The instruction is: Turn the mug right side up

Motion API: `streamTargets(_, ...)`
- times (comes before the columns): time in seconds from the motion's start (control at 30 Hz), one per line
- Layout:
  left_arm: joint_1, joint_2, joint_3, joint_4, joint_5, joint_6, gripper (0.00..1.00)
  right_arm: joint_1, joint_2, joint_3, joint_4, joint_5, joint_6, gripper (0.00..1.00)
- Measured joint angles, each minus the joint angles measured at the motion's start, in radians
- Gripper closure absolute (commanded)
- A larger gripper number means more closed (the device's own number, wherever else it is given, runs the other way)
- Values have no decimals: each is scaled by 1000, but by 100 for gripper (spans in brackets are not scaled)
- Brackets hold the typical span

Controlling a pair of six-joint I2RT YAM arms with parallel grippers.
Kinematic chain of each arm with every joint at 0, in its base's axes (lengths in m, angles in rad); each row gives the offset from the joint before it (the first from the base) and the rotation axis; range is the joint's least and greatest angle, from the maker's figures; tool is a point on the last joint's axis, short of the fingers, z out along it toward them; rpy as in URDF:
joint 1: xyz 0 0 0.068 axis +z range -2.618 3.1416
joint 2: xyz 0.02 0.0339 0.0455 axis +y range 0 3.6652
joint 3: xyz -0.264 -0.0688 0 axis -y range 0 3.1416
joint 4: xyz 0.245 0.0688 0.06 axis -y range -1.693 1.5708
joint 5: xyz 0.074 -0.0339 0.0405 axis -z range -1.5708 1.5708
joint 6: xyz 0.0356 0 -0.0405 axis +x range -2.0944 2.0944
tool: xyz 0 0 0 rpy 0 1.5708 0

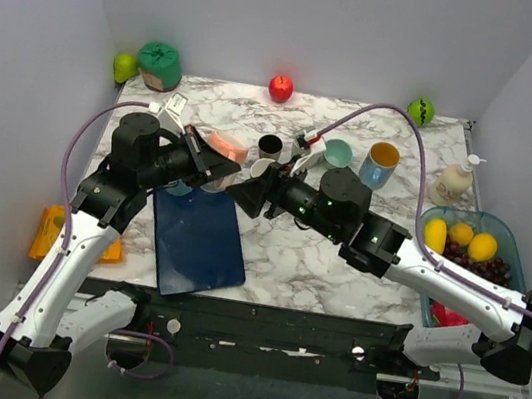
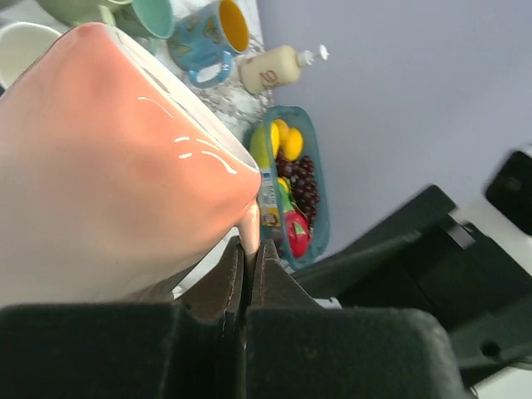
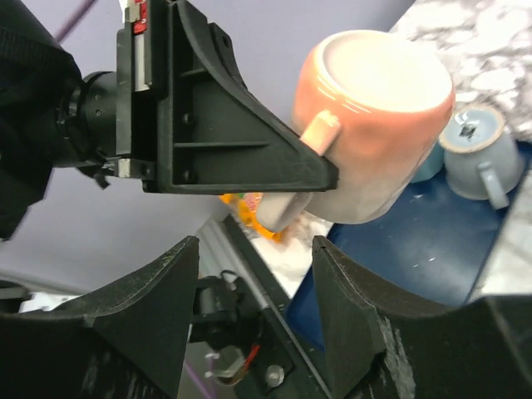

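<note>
Being gripped by its handle in the left gripper [image 2: 247, 253], the pink mug [image 2: 116, 166] is being held just ahead of the right gripper [image 3: 253, 258], its jaws spread and empty

Robot lab; plain walls [image 1: 325, 17] box a marble table [image 1: 308, 267].

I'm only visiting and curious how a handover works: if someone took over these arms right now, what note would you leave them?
Left gripper: shut on the handle of the peach mug.
Right gripper: open, empty, pointing at the mug from close by.
Mug: in the air above the blue mat, upside down and slightly tilted, with one round end facing the right wrist camera.
A grey mug sits upside down on the mat.
Done: peach mug picked up and partly turned.
Left: hold it until the right gripper closes on it, let go.
</note>
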Motion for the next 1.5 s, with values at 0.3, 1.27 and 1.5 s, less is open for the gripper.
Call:
streamTargets(0.3,-6,10,38,-157,-124,43,100,143,199,190,-132,250,-163,36)
streamTargets(1.27,-5,-50,31,-158,-250,-85,100,187,358,289,-111,524,-77,90)
streamTargets(1.5,-4,-70,19,-148,-256,-95,100,196,358,290,-103,559,-80,57)
